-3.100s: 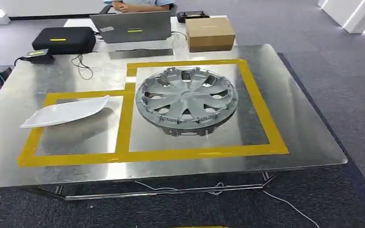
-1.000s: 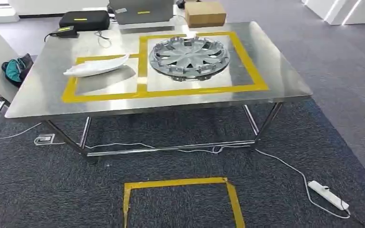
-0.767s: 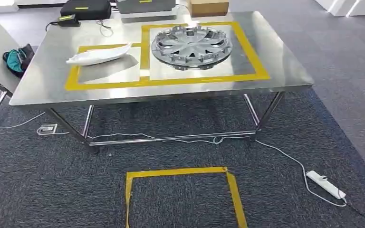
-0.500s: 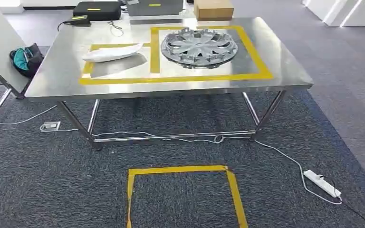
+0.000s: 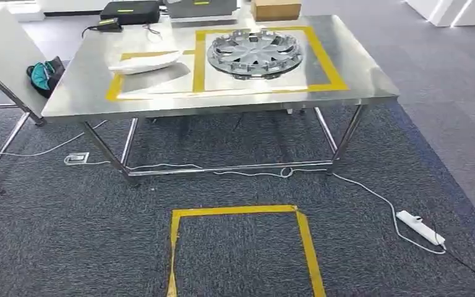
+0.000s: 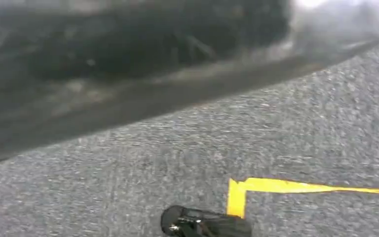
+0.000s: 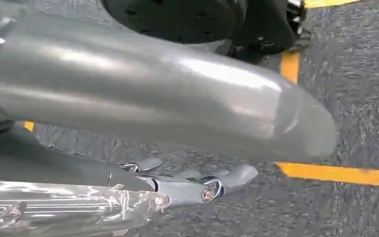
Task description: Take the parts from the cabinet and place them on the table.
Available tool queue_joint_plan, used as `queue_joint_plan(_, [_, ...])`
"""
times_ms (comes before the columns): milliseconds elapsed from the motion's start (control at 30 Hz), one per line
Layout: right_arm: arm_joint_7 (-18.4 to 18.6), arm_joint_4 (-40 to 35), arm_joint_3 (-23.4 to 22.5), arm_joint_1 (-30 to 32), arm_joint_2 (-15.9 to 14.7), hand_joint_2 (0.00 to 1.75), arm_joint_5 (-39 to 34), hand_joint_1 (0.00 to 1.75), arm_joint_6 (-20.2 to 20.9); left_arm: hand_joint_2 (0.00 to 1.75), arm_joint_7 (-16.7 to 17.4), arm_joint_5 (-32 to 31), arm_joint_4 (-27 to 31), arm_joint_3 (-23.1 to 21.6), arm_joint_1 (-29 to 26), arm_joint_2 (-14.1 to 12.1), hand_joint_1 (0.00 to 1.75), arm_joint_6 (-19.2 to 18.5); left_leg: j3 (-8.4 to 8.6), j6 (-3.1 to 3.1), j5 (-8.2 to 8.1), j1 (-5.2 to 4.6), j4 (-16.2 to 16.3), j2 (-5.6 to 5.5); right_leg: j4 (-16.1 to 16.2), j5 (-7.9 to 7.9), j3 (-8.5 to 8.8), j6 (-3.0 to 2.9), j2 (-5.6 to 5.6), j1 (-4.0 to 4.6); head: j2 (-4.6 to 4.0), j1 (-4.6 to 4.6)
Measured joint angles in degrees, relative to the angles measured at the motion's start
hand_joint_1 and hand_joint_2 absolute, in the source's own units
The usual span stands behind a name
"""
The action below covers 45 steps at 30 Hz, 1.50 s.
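In the upper middle of the head view, the shiny desk (image 5: 371, 86) holds the round silver wheel cover (image 5: 255, 52) inside a yellow tape box, and the white curved part (image 5: 145, 62) lies just beside it to the left in a smaller tape box. A yellow tape square (image 5: 241, 247) marks the dark carpet at the bottom. My right hand (image 7: 197, 185) hangs over the carpet with its fingers loose and holds nothing, and I cannot tell how my left hand is.
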<state>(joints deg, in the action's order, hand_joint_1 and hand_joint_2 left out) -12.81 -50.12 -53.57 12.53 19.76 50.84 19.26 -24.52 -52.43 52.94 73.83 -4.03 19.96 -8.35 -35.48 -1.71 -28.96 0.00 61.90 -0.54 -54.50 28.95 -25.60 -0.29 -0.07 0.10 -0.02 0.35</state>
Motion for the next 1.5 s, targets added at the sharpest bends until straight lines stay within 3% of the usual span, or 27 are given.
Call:
queue_joint_plan(67, [1.12,-0.7,1.16,0.93,0.02,0.0,-1.78,0.0,-0.18,0.0,-0.04,-0.46,-0.18,0.24,0.05,0.0,0.0,-0.81,-3.27,-0.4,-4.59,0.01,9.48,0.0,-0.09,-0.53,-0.89,-0.03,-0.68,0.06,0.0,0.0])
queue_joint_plan(100, [1.84,-1.16,1.97,1.53,0.02,0.0,-2.91,0.0,-0.37,0.0,-0.11,-0.68,-0.29,0.39,0.08,0.02,0.0,-1.23,-3.58,-0.39,-4.8,0.01,11.59,0.01,-0.15,-0.74,-1.2,0.01,-1.15,0.08,0.0,-0.02])
queue_joint_plan(167, [2.85,-2.21,3.74,2.45,0.04,0.0,-4.81,0.0,-0.72,0.0,-0.2,-1.18,-0.44,0.72,0.08,0.02,0.0,-2.06,-0.4,-0.25,-1.71,0.01,7.73,0.13,-0.19,-0.88,-1.36,0.15,-1.95,0.09,0.0,-0.02])
queue_joint_plan(200, [3.17,-2.71,4.65,2.8,0.07,0.0,-5.55,0.0,-0.79,0.0,-0.33,-1.58,-0.48,0.9,0.11,0.02,0.0,-2.36,2.93,-0.07,0.82,-0.01,2.31,0.68,-0.22,-0.88,-1.23,0.17,-2.47,0.09,0.0,-0.02])
queue_joint_plan(233, [3.43,-3.04,5.27,3.03,0.13,0.0,-6.03,0.0,-0.87,0.0,-0.39,-1.62,-0.5,1.03,0.19,0.02,0.0,-2.58,5.62,0.11,2.37,-0.03,-2.26,1.67,-0.23,-0.84,-1.0,0.23,-2.83,0.09,0.0,-0.02])
queue_joint_plan(267, [3.61,-3.54,5.97,3.33,0.13,0.0,-6.47,0.0,-0.94,0.0,-0.44,-1.75,-0.55,1.29,0.4,0.11,0.0,-2.71,8.15,0.31,2.81,-0.22,-6.27,4.14,-0.34,-0.7,-1.19,0.51,-3.33,0.55,0.0,-0.11])
queue_joint_plan(400, [4.13,-4.68,7.74,3.81,0.31,0.0,-7.52,0.0,-1.03,0.0,-0.96,-2.19,-0.64,1.9,0.84,0.17,0.0,-3.04,7.09,1.88,2.55,-0.47,-7.34,2.8,-0.78,-0.71,-0.73,1.59,-5.39,0.84,0.0,-0.04])
queue_joint_plan(467, [4.53,-5.38,8.7,4.05,0.31,0.0,-8.29,0.0,-1.2,0.0,-1.14,-2.6,-0.64,2.21,0.97,0.31,0.0,-3.41,6.9,2.69,3.04,-0.01,-7.57,1.91,-3.63,1.65,-2.41,2.64,-1.88,0.61,0.0,0.31])
queue_joint_plan(500, [4.77,-5.58,8.97,4.24,0.31,0.0,-8.48,0.0,-1.24,0.0,-1.16,-2.73,-0.64,2.27,1.06,0.39,0.0,-3.52,6.64,2.95,3.21,-0.01,-7.57,1.37,-8.13,4.14,-4.4,2.83,-0.74,0.39,0.0,0.37])
queue_joint_plan(567, [4.88,-5.71,9.27,4.65,0.31,0.0,-8.59,0.0,-1.25,0.0,-1.18,-2.75,-0.68,2.43,1.16,0.39,0.0,-3.65,6.15,3.26,3.48,-0.03,-7.52,0.18,-18.19,8.06,-9.18,3.08,-0.16,0.32,0.0,0.42])
queue_joint_plan(600, [4.92,-5.73,9.45,4.79,0.31,0.0,-8.61,0.0,-1.25,0.0,-1.18,-2.76,-0.7,2.58,1.14,0.39,0.0,-3.65,6.07,3.24,3.61,-0.03,-7.51,-0.42,-20.86,8.45,-10.61,3.14,-0.14,0.3,0.0,0.35])
queue_joint_plan(667, [4.99,-5.82,9.97,4.95,0.31,0.0,-8.86,0.0,-1.29,0.0,-1.18,-2.95,-0.74,2.93,1.09,0.42,0.0,-3.74,6.14,3.1,3.74,-0.02,-7.46,-1.85,-17.13,4.69,-9.19,3.09,-0.03,0.23,0.0,0.37])
queue_joint_plan(733, [5.2,-6.36,10.27,5.24,0.31,0.0,-9.03,0.0,-1.36,0.0,-1.33,-3.37,-0.79,3.02,1.26,0.44,0.0,-4.17,6.18,2.83,3.9,0.02,-7.3,-3.34,-6.41,-0.97,-4.31,2.87,1.63,-0.09,0.0,0.39])
queue_joint_plan(767, [5.27,-6.49,10.41,5.26,0.31,0.0,-9.07,0.0,-1.35,0.0,-1.4,-3.48,-0.81,3.06,1.36,0.44,0.0,-4.28,5.98,2.53,3.99,-0.11,-7.19,-3.98,-2.74,-1.36,-2.76,2.86,4.75,-0.44,0.0,0.37])
queue_joint_plan(800, [5.36,-6.56,10.58,5.33,0.33,0.0,-9.09,0.0,-1.35,0.0,-1.42,-3.59,-0.81,3.08,1.58,0.42,0.0,-4.35,5.42,2.26,3.94,-0.37,-6.57,-4.61,-1.04,-0.79,-2.42,2.78,5.3,-0.75,0.0,0.31])
queue_joint_plan(900, [5.49,-6.95,11.06,5.47,0.33,0.0,-8.99,0.0,-1.31,0.0,-1.73,-4.11,-0.83,3.41,1.46,0.33,0.0,-4.59,4.35,1.0,4.77,0.07,-6.88,-6.32,-1.88,-0.97,-2.38,2.0,3.63,-0.25,0.0,0.29])
queue_joint_plan(933, [5.47,-7.0,11.26,5.45,0.37,0.0,-8.92,0.0,-1.33,0.0,-1.77,-4.46,-0.85,3.72,1.47,0.22,0.0,-4.57,4.15,0.77,4.7,0.13,-6.5,-6.13,-1.43,-1.49,-2.53,1.41,2.67,-0.76,0.0,0.37])
queue_joint_plan(967, [5.38,-7.02,11.41,5.3,0.37,0.0,-8.77,0.0,-1.38,0.0,-1.92,-4.7,-1.03,4.11,1.52,0.2,0.0,-4.55,3.53,0.48,3.25,-0.11,-5.07,-3.09,-1.4,-1.69,-2.61,1.08,2.11,-0.67,0.0,0.11])
queue_joint_plan(1000, [5.18,-7.0,11.48,5.34,0.42,0.0,-8.61,0.0,-1.49,0.0,-2.19,-4.74,-1.16,4.46,1.84,0.11,0.0,-4.55,1.86,0.1,0.69,-0.09,-1.56,-1.32,-1.41,-1.78,-2.76,0.87,1.32,-0.64,0.0,-0.63])
queue_joint_plan(1100, [4.99,-6.97,11.48,5.43,0.48,0.0,-8.0,0.0,-1.57,0.0,-2.86,-5.23,-1.99,5.2,2.67,-0.22,0.0,-4.57,-4.14,-0.51,-5.13,0.08,11.52,-0.1,-1.46,-1.83,-3.31,0.81,-1.5,-0.55,0.0,-0.68])
queue_joint_plan(1133, [4.94,-6.97,11.48,5.33,0.48,0.0,-7.96,0.0,-1.66,0.0,-2.97,-5.33,-2.25,5.57,2.68,-0.35,0.0,-4.59,-4.12,-0.6,-4.61,0.14,11.96,-0.07,-1.47,-1.83,-3.35,0.82,-2.32,-0.55,0.0,-0.65])
queue_joint_plan(1200, [4.9,-6.98,11.52,5.18,0.48,0.0,-7.94,0.0,-1.66,0.0,-3.12,-5.35,-2.51,6.03,2.6,-0.55,0.0,-4.61,-0.05,-0.47,-0.36,0.18,5.22,0.44,-1.48,-1.77,-3.68,0.9,-3.78,-0.57,0.0,-0.65])
queue_joint_plan(1233, [4.88,-6.97,11.57,5.1,0.5,0.0,-7.91,0.0,-1.66,0.0,-3.13,-5.38,-2.54,6.14,2.65,-0.63,0.0,-4.59,2.99,-0.34,1.8,0.15,-0.13,1.63,-1.48,-1.65,-3.55,1.05,-4.43,-0.59,0.0,-0.65])
queue_joint_plan(1267, [4.85,-6.98,11.57,4.99,0.52,0.0,-7.85,0.0,-1.66,0.0,-3.23,-5.47,-2.62,6.16,2.77,-0.68,0.0,-4.61,5.8,-0.23,2.83,0.09,-4.77,4.23,-1.55,-1.52,-3.25,1.27,-4.98,-0.49,0.0,-0.65])
queue_joint_plan(1300, [4.81,-6.95,11.56,5.0,0.52,0.0,-7.81,0.0,-1.68,0.0,-3.28,-5.66,-2.75,6.16,3.21,-0.7,0.0,-4.61,6.53,0.17,2.61,-0.18,-6.94,5.22,-2.11,-1.17,-3.51,1.78,-5.48,0.06,0.0,-0.9])
queue_joint_plan(1433, [4.79,-6.91,11.63,4.45,0.55,0.0,-7.81,0.0,-1.81,0.0,-3.85,-6.03,-3.74,6.77,3.18,-1.07,0.0,-4.22,5.71,2.08,3.11,-0.25,-6.87,2.5,-1.69,-1.21,-2.28,2.9,-7.5,-0.1,0.0,-0.48])
queue_joint_plan(1500, [4.66,-6.89,11.65,4.48,0.55,0.0,-7.94,0.0,-1.92,0.0,-4.26,-6.32,-4.09,7.08,3.37,-1.53,0.0,-3.93,5.65,2.79,3.55,0.14,-6.9,1.61,-5.69,1.9,-4.23,3.61,-2.07,-0.34,0.0,-0.06])
